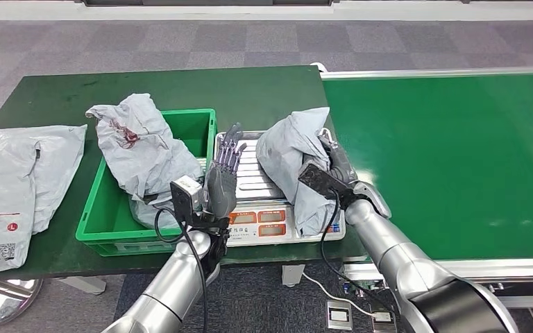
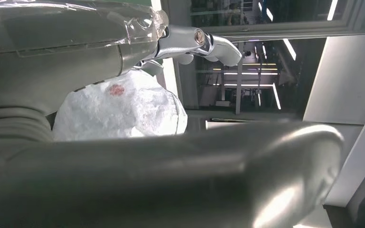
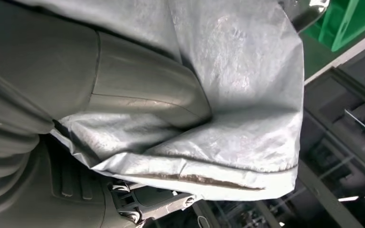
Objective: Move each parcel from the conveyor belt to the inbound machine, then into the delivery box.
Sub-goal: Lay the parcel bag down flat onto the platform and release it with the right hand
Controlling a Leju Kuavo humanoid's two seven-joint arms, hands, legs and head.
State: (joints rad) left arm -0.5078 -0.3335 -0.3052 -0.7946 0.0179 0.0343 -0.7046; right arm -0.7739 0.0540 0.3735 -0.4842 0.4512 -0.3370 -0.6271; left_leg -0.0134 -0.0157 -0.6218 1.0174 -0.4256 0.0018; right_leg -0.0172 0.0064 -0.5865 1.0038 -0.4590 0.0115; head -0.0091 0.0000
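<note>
A grey plastic parcel (image 1: 288, 149) sits on the ribbed steel plate of the inbound machine (image 1: 250, 182), a scale with orange displays at its front. My right hand (image 1: 334, 165) grips this parcel from its right side; up close its thumb (image 3: 138, 90) presses into the crumpled grey parcel (image 3: 247, 95). My left hand (image 1: 223, 175) stands upright at the scale's left edge, fingers straight and apart, holding nothing. The green delivery box (image 1: 94, 208) lies left of the scale and holds a crumpled grey parcel (image 1: 142, 149) with a red mark, which also appears as a pale bag (image 2: 119, 111) beyond my left hand (image 2: 123, 180).
The green conveyor belt (image 1: 444, 152) stretches to the right of the scale with nothing on it. Flat grey parcels (image 1: 14, 180) lie at the left end of the dark green table (image 1: 264, 90). A cable hangs below the scale.
</note>
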